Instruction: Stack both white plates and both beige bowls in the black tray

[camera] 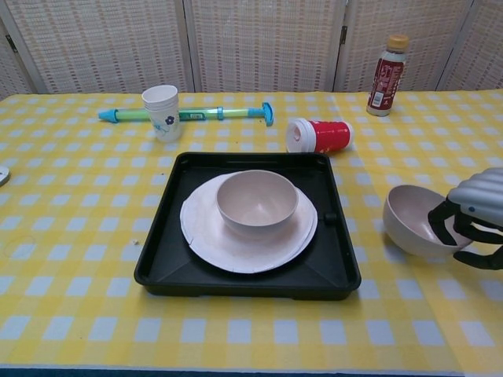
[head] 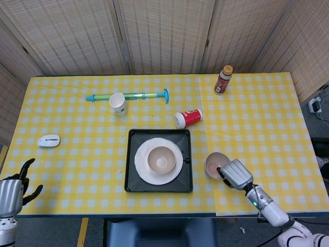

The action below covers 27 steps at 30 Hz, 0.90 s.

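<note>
Beige bowl (camera: 413, 220) sits right of the black tray (camera: 157, 259), tilted, right hand (camera: 471, 216) grasping its right rim with fingers (camera: 442, 222) hooked inside. Second bowl (camera: 256, 203) sits on white plates (camera: 206, 236) in tray centre. Left hand (head: 13, 186) at lower left of head view, fingers apart, empty.

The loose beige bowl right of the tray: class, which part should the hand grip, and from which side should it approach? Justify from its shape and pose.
Grip the rim of the bowl on its right side, fingers inside and thumb outside. It sits open side up with a thin wall, and the right hand is already at that edge. The tray lies to its left, so a right-side hold probably leaves the carrying path clear.
</note>
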Each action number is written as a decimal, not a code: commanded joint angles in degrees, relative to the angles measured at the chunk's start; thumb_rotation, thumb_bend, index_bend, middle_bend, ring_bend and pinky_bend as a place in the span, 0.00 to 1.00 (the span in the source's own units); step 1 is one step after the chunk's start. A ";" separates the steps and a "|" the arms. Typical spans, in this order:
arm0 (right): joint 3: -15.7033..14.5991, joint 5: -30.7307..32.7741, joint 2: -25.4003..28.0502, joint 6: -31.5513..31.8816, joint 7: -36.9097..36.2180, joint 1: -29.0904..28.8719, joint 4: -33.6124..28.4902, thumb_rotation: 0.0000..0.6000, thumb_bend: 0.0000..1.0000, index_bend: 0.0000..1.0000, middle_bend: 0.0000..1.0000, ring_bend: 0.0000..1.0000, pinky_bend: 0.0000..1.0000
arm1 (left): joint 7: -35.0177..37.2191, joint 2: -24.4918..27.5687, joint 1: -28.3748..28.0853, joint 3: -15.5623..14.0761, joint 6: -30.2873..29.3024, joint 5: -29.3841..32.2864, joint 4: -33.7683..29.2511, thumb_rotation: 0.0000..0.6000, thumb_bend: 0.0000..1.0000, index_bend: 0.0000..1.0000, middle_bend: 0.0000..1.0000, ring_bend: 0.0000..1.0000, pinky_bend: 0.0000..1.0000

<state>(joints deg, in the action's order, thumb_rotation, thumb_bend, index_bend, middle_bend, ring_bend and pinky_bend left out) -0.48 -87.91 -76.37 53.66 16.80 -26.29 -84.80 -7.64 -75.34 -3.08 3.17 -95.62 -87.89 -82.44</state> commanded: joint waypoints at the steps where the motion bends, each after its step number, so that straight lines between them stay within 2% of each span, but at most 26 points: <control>1: -0.17 0.26 0.03 0.05 -0.15 -0.14 -0.14 1.00 0.49 0.65 0.91 0.92 1.00 | -0.55 0.02 0.10 0.11 0.13 0.12 -0.19 1.00 0.21 0.23 0.97 0.73 0.81; 9: -0.23 -1.01 1.42 4.02 -0.53 0.52 -1.86 1.00 0.49 0.67 0.91 0.92 1.00 | -0.68 -0.05 0.26 0.20 0.09 -0.40 -0.44 1.00 0.21 0.23 0.97 0.73 0.81; 13: 0.03 -1.77 2.00 6.31 2.59 0.83 -3.05 1.00 0.49 0.67 0.91 0.92 1.00 | -1.48 -0.18 0.34 0.40 -0.23 -0.68 -0.37 1.00 0.21 0.23 0.97 0.72 0.81; 22: 0.89 -1.64 4.00 6.68 8.53 -0.22 -9.24 1.00 0.49 0.67 0.91 0.93 1.00 | -3.26 0.28 0.85 0.70 -0.70 -0.59 -1.18 1.00 0.21 0.23 0.95 0.67 0.79; 27: 3.11 0.26 4.54 3.56 13.59 -3.24 -14.42 1.00 0.49 0.67 0.91 0.93 1.00 | -3.69 1.70 1.23 0.69 0.25 0.56 -2.98 1.00 0.21 0.24 0.91 0.65 0.78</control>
<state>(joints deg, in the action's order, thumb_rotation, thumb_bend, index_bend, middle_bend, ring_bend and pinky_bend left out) 1.62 -88.60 -72.15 58.56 28.77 -28.25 -97.60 -11.28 -73.78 -1.93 3.84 -95.50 -87.47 -85.26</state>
